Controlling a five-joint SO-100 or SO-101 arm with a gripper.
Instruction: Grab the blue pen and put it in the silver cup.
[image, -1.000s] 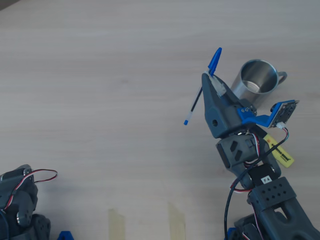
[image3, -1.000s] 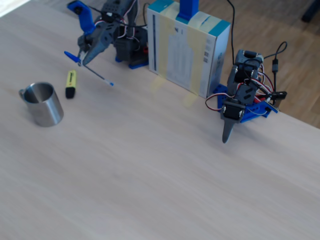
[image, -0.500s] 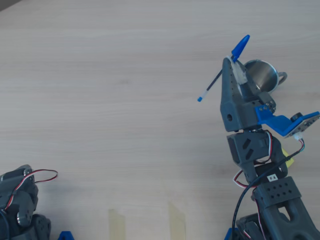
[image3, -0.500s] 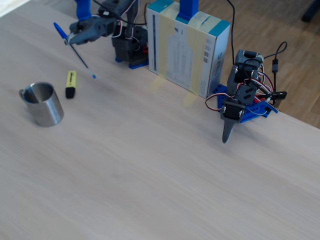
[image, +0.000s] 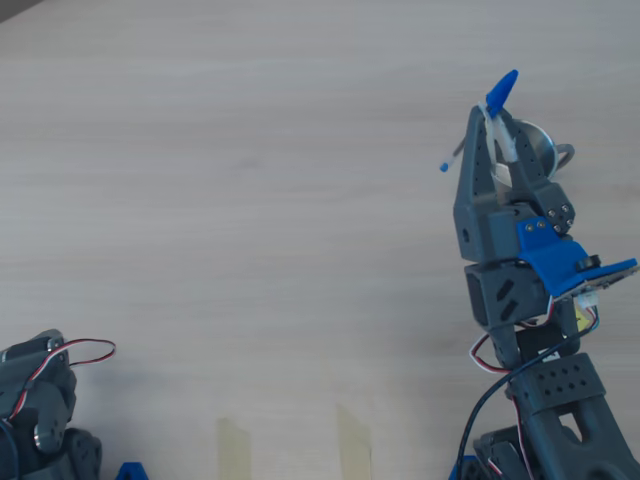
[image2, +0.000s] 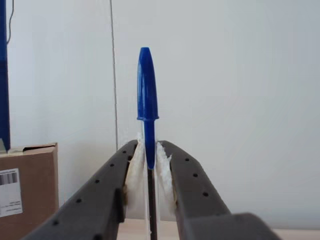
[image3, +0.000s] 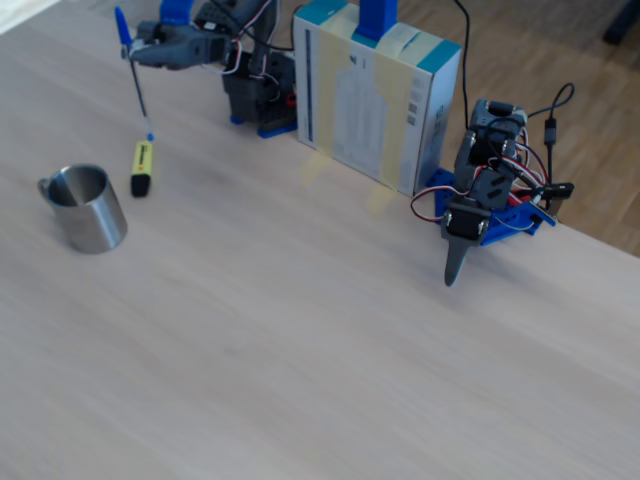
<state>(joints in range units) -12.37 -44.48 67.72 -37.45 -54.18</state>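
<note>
Clearly, the gripper is clamped on the blue pen, its two dark fingers pressing white padding against the barrel just under the cap, so the pen stands nearly upright in the wrist view with the blue cap pointing up above the fingertips. Seen from the fixed view, the gripper holds the pen in the air well above the table, cap at the top and small blue end plug hanging downward above the yellow highlighter. That highlighter lies flat on the table, just beside the silver cup, which stands upright with its handle toward the left of that view. From overhead, the gripper and arm cover most of the cup, leaving only part of its rim and handle showing to the right of the fingers, while the pen slants across the fingertips. A second arm sits parked beside a white and teal box.
</note>
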